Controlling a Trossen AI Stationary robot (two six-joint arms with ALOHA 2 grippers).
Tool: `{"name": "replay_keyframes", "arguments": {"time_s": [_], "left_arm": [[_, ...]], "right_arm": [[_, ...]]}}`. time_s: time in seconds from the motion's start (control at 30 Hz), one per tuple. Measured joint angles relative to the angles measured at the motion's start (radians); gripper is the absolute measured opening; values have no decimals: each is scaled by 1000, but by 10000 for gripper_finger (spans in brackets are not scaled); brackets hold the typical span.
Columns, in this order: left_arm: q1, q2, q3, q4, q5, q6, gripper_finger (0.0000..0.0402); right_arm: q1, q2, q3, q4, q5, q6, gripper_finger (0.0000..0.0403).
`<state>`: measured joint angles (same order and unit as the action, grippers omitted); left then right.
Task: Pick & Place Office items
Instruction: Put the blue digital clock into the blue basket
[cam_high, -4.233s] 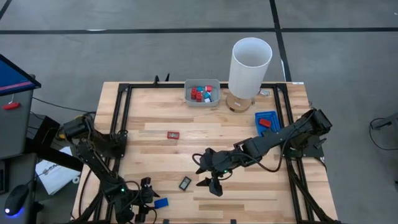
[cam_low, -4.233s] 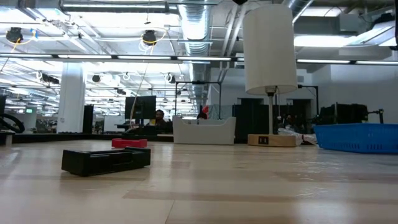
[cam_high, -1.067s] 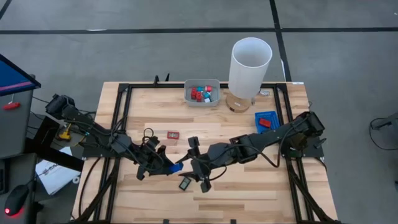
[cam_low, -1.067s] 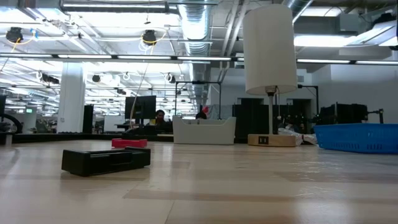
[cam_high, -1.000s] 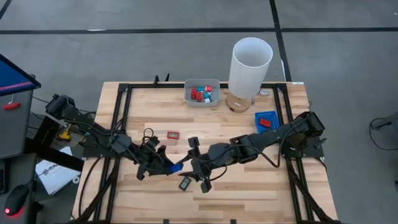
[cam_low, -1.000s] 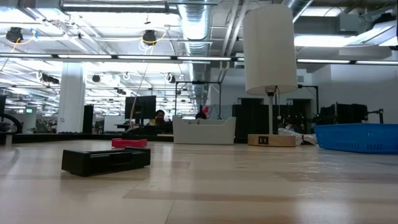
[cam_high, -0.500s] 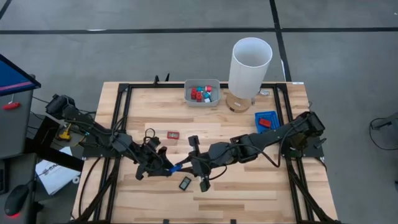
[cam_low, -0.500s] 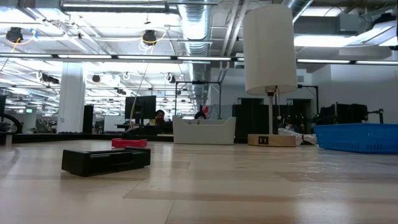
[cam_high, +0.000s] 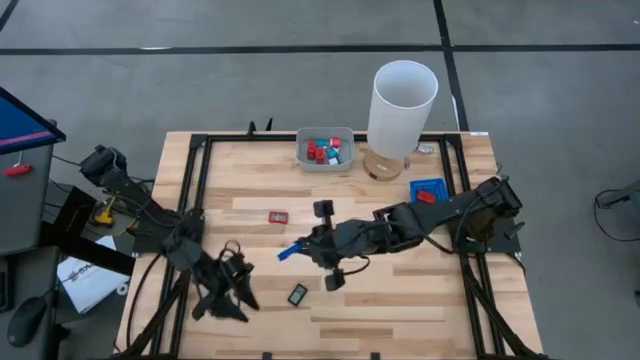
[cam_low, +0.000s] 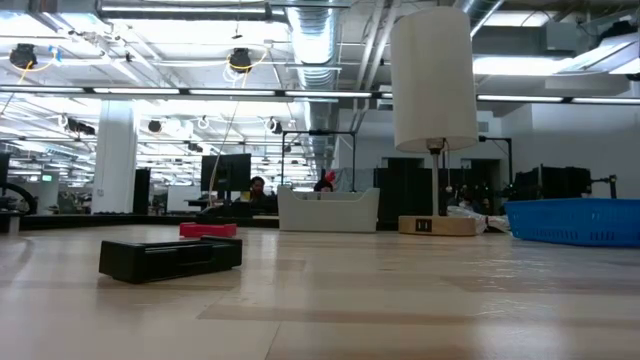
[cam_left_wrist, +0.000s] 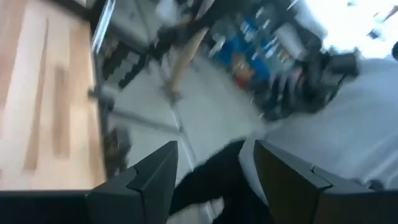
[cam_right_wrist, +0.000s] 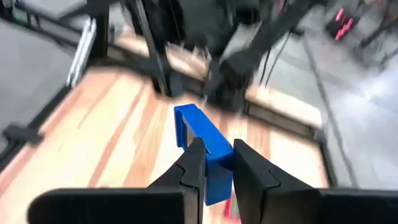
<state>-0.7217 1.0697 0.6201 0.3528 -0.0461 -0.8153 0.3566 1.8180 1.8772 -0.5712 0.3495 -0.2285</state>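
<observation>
While left fingers (cam_left_wrist: 211, 180) gape, right fingers (cam_right_wrist: 214, 163) (closed) pinch blue block (cam_right_wrist: 202, 137).

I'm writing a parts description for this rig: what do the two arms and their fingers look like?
Both arms are dark, jointed and slim, with black cables trailing along them. The left gripper and right gripper each end in two dark fingers; up close the right fingers are matte black, angular and tapered.
</observation>
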Motion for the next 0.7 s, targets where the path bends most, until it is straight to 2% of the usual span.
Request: {"name": "replay_keyframes", "arguments": {"time_s": [0.17, 0.37, 0.47, 0.63, 0.7], "left_arm": [[-100, 0, 0, -195, -155, -31, 199], [-214, 0, 0, -393, -351, -109, 190], [-253, 0, 0, -430, -415, -150, 189], [-303, 1, 0, -477, -504, -206, 188], [-319, 1, -1, -494, -531, -222, 189]], "right_arm": [[-28, -6, 40, -241, 19, 117, 45], [-79, -23, 23, -593, 31, 394, 45], [-101, -41, -2, -728, 106, 537, 45], [-123, -93, -29, -903, 299, 757, 45], [-131, -132, -74, -966, 333, 828, 45]]}}
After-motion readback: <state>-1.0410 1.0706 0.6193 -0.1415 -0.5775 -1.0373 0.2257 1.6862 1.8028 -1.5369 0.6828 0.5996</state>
